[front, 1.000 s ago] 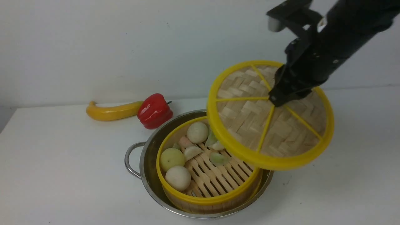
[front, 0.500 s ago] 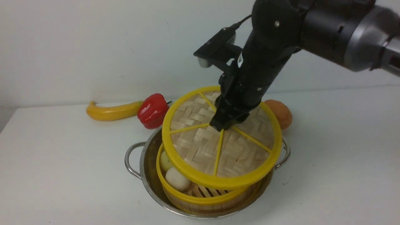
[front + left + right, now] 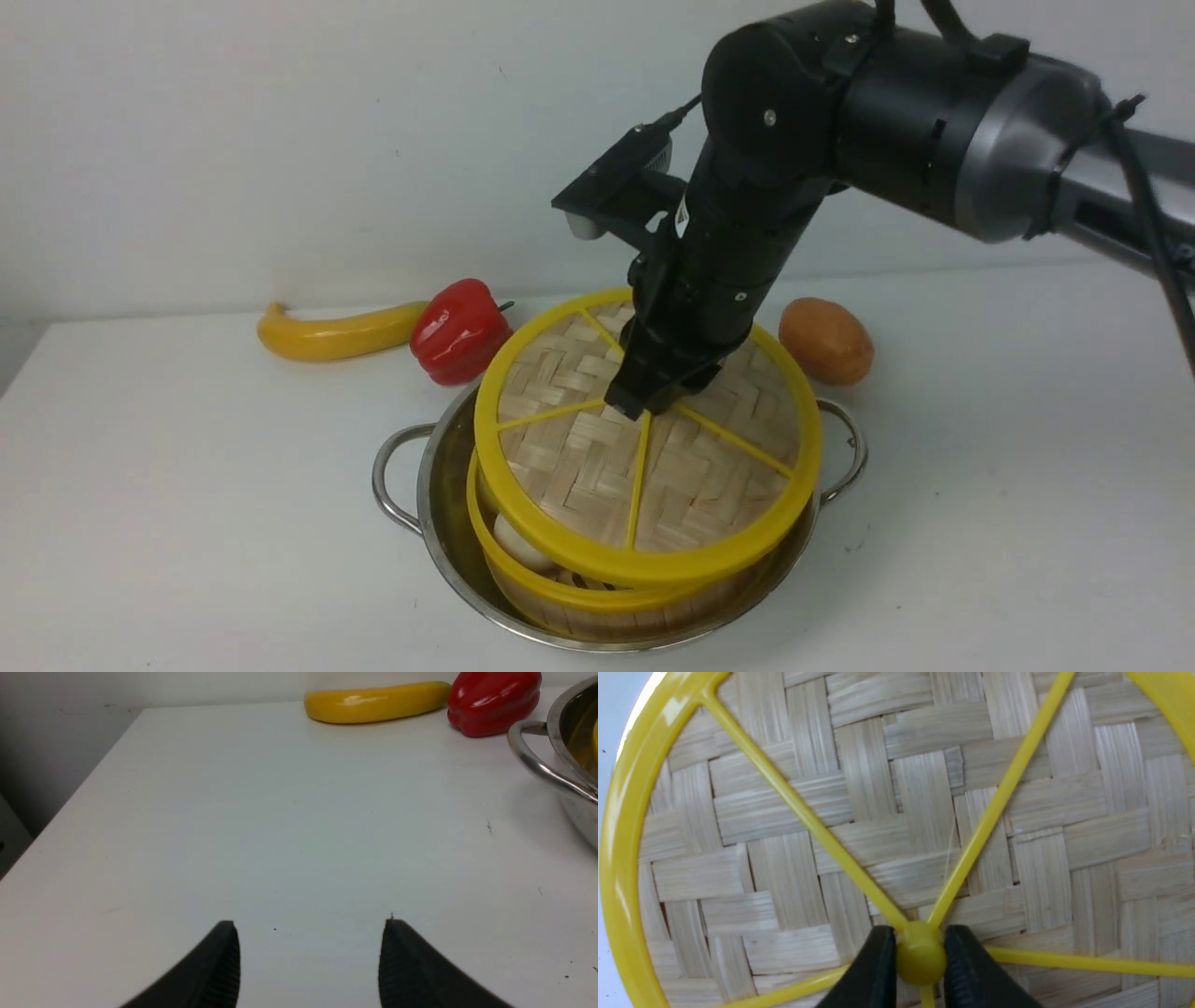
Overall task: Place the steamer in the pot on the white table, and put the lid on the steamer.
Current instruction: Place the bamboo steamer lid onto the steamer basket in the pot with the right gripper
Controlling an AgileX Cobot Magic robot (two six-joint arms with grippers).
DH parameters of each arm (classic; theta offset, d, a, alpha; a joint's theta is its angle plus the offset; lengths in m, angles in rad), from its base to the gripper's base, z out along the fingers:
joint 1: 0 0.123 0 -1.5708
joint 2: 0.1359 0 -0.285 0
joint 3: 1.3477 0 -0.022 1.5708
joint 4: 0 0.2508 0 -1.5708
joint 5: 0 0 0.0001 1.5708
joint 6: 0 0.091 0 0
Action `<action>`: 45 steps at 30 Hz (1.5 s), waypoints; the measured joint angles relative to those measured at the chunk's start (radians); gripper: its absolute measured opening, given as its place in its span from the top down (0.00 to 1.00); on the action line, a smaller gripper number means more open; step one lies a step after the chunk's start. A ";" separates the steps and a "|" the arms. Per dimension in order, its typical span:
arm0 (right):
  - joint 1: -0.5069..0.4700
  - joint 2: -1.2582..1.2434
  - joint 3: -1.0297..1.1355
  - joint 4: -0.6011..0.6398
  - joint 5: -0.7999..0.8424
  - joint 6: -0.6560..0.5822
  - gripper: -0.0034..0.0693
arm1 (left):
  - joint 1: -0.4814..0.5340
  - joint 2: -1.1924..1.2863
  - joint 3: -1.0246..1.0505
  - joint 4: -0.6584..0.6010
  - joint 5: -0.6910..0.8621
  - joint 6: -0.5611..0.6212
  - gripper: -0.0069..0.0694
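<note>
Pinching lid (image 3: 579,448) knob (image 3: 920,959), right gripper (image 3: 642,403); left gripper (image 3: 309,924) wide over matte white table (image 3: 233,812), pale wall (image 3: 280,140) behind.

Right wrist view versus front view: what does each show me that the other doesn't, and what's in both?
Only the right wrist view: the right claw pinched on the centre knob of the lid, one finger each side. Only the front view: the steamer sitting in the pot, a gap between its near rim and the lid, plus a red pepper, a yellow vegetable and a brown round thing behind. Both: the lid and the right claw.
</note>
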State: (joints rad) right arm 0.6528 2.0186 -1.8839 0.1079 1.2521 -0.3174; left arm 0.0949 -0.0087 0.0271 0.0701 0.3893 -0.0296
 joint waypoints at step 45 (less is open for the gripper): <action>0.011 0.076 -0.090 0.041 -0.001 -0.019 0.80 | 0.000 0.000 0.000 0.000 0.000 0.000 0.41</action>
State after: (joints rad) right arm 0.6640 2.0946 -1.9734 0.1491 1.2510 -0.3368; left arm 0.0949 -0.0087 0.0271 0.0701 0.3893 -0.0296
